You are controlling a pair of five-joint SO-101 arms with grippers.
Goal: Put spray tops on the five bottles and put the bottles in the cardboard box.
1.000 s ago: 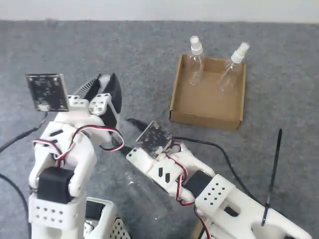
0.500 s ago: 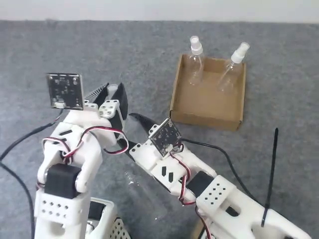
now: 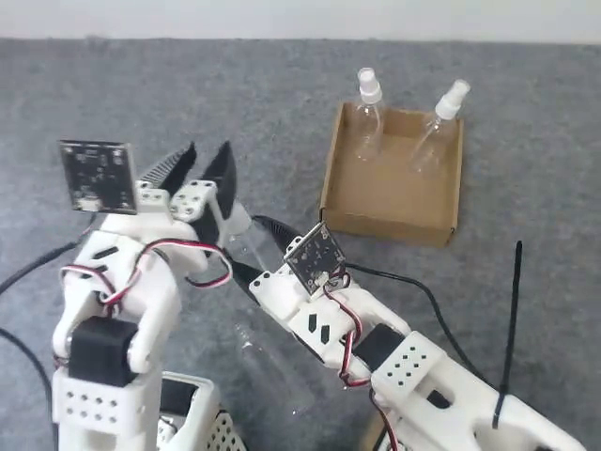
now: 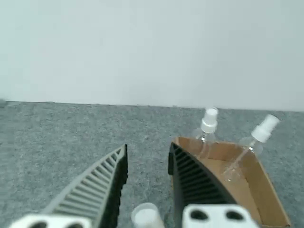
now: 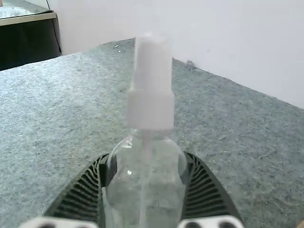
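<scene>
My right gripper is shut on a clear bottle that stands upright between its jaws. A white spray top sits on the bottle's neck. Just above it my left gripper stands open, with the spray top's white cap low between its fingers and untouched. The cardboard box lies at the back right. Two capped bottles lean against its far wall, and the box also appears beyond the left gripper.
Another clear bottle lies on the grey carpet under the right arm. A white perforated arm part sits at the front left. A black cable rises at the right, and wires trail near the box's front.
The right gripper has held the bottle nearly still under the left gripper. The left arm swung right, then back left, and its fingers now stand slightly wider apart.
</scene>
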